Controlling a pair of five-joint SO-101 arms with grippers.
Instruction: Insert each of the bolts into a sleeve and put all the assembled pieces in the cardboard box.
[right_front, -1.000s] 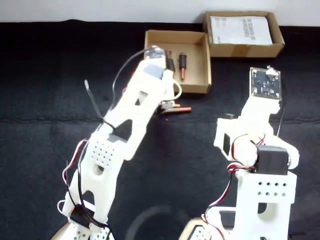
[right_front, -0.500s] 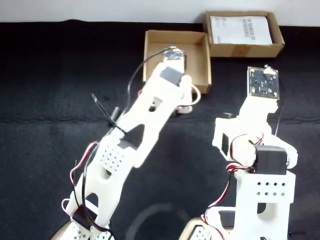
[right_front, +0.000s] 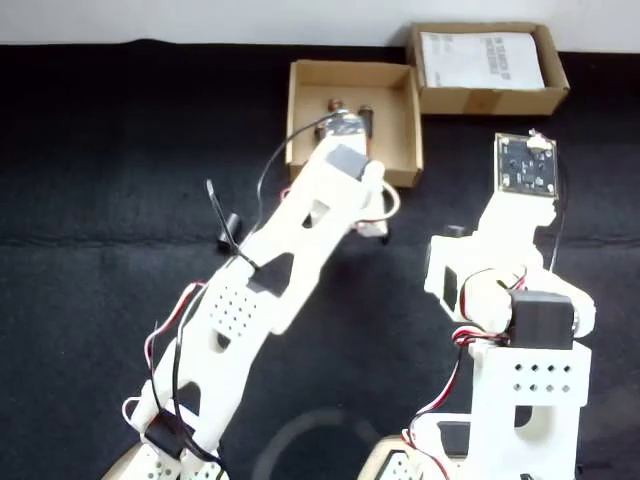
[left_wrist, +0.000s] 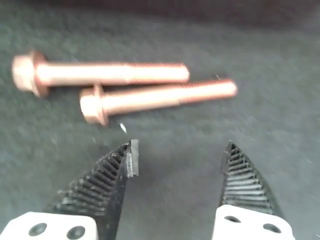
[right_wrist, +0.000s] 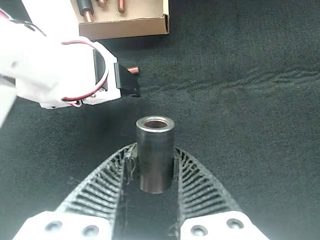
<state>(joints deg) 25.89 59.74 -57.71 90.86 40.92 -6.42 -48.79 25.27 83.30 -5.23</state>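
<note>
Left arm (right_front: 262, 290) extends diagonally over the black bench (right_front: 90, 170), wrist at the near wall of the open box (right_front: 395, 125). Three pieces (right_front: 365, 113) lie inside, partly hidden. Right arm (right_front: 520, 330) stands upright, well apart; a second box (right_front: 485, 100) holds paper.

Black-clothed table (right_front: 90, 160) with two bolts (left_wrist: 110, 74) side by side, a cardboard box (right_front: 350, 66), another box (right_front: 487, 100) beside it

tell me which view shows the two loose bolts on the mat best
The left wrist view: both loose bolts lie side by side in full, heads to tips, just ahead of the open left gripper. The right wrist view catches one bolt tip beside that gripper; in the high view the left arm covers them.
</note>
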